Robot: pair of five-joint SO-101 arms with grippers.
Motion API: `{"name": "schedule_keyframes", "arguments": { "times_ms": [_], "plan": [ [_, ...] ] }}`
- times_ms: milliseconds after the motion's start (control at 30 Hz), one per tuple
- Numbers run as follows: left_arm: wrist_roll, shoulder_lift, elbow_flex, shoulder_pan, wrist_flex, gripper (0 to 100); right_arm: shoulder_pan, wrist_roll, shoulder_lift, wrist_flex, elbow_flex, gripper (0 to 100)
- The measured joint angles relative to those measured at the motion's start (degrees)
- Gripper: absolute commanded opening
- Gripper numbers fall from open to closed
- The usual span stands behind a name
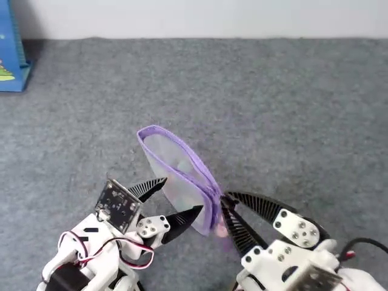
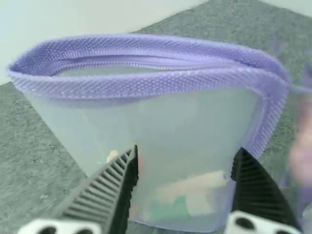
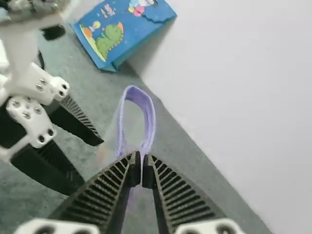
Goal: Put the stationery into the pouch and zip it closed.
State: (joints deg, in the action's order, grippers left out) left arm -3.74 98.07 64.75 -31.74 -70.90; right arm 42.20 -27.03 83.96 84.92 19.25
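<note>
Grey table (image 1: 291,97) is shown; the filled pouch (image 1: 179,173) is pinched at its end by the right gripper (image 1: 224,203). The left gripper (image 1: 183,194), spread, should be clamped on it before zipping.

A blue box (image 1: 11,54) lay on the grey table (image 1: 291,97), far left. A purple pouch (image 1: 179,176) was upright, near centre.

The scene is lit brightly and evenly by soft, diffuse light. Only faint, soft-edged shadows are cast on the grey table (image 1: 291,109), close beneath the pouch (image 1: 182,176). The white wall (image 3: 243,97) is rendered almost featureless by the light. The pouch's translucent side is lit through, and its contents are seen only dimly
</note>
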Motion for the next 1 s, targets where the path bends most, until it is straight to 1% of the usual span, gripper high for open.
{"name": "schedule_keyframes", "arguments": {
  "times_ms": [133, 300, 367, 467, 567, 633, 767, 1000],
  "plan": [
    [-2.20, 0.00, 0.70, -0.09, 1.93, 30, 2.20, 0.62, 0.00, 1.41, 0.00, 1.0],
    [-2.20, 0.00, 0.79, -3.16, 2.11, 30, 2.29, 0.79, 0.00, 1.49, 0.79, 1.2],
    [-2.20, 0.00, 0.79, -3.34, 2.11, 29, 2.29, 0.79, 0.00, 1.49, 2.55, 2.4],
    [-2.20, 0.00, 0.79, -2.20, 2.11, 29, 1.93, 1.93, 0.00, 3.25, 4.66, 10.0],
    [-2.20, 0.00, 0.79, -0.44, 2.11, 29, -0.79, 6.33, 0.18, 5.98, 4.66, 19.5],
    [-2.20, 0.00, 0.79, -0.26, 2.11, 29, -3.60, 9.67, 0.18, 8.26, 4.66, 22.0],
    [-2.20, 0.00, 0.79, -0.26, 2.11, 29, -5.89, 12.75, 0.18, 12.04, 4.66, 19.9],
    [-2.20, 0.00, 0.79, -0.26, 2.11, 29, -5.89, 13.45, 0.18, 15.47, 4.66, 19.8]
  ]
}}
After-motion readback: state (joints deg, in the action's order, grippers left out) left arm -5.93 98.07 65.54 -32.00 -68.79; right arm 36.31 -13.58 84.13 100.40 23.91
